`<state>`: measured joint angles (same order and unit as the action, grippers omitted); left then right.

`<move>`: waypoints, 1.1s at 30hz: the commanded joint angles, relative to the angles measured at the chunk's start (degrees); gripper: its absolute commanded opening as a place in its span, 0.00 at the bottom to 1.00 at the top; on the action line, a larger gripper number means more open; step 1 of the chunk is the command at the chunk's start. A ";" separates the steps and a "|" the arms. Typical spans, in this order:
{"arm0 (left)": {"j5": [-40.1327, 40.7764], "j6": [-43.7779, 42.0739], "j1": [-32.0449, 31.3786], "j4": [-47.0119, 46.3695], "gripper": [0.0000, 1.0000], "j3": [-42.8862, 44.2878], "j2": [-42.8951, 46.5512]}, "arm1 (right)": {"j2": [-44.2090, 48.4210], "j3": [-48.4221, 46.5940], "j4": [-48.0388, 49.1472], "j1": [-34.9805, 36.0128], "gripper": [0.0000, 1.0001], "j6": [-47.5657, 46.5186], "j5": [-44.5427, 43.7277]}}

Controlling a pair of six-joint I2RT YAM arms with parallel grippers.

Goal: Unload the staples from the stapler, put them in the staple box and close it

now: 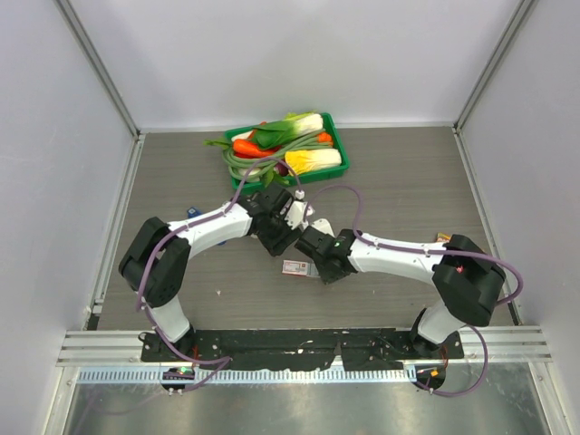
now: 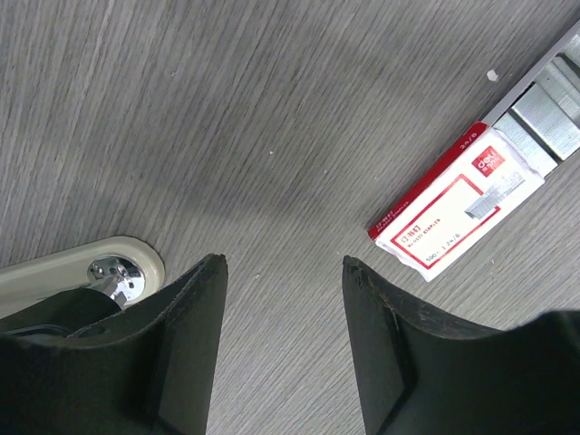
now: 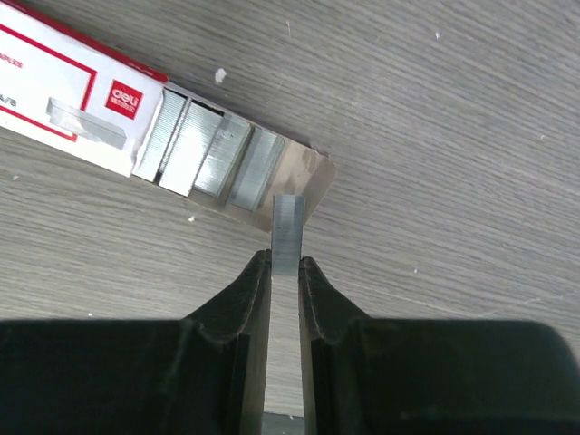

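My right gripper (image 3: 285,261) is shut on a short silver-grey strip of staples (image 3: 288,231), which sticks out past the fingertips. It hangs just above the open end of the pink-and-white box (image 3: 63,91), where several more strips (image 3: 208,154) lie. My left gripper (image 2: 283,261) is open and empty over bare table. The stapler's silver-white top with a shiny rivet (image 2: 100,270) shows beside the left finger. In the top view both grippers (image 1: 288,237) (image 1: 313,263) meet at mid-table over the box (image 1: 294,266), and the stapler is mostly hidden.
A green tray (image 1: 337,145) of vegetables stands at the back centre. A small blue object (image 1: 193,214) lies behind the left arm. A tan object (image 1: 444,237) lies by the right arm's elbow. White walls enclose the wooden table.
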<state>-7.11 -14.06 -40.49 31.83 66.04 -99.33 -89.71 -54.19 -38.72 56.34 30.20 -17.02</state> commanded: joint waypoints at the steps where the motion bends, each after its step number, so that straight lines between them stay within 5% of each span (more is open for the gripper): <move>1: -1.15 0.18 -0.29 -2.57 0.57 -0.74 2.12 | -0.73 -3.28 -1.62 -1.05 0.06 -2.15 0.75; 33: -4.14 2.55 1.82 -4.85 0.59 -3.82 2.48 | -5.03 -6.89 -0.04 -3.60 0.02 -3.65 3.39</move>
<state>-7.99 -11.00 -38.24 27.88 62.65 -99.15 -94.28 -58.74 -41.06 53.89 26.00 -13.80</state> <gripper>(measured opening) 0.591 0.204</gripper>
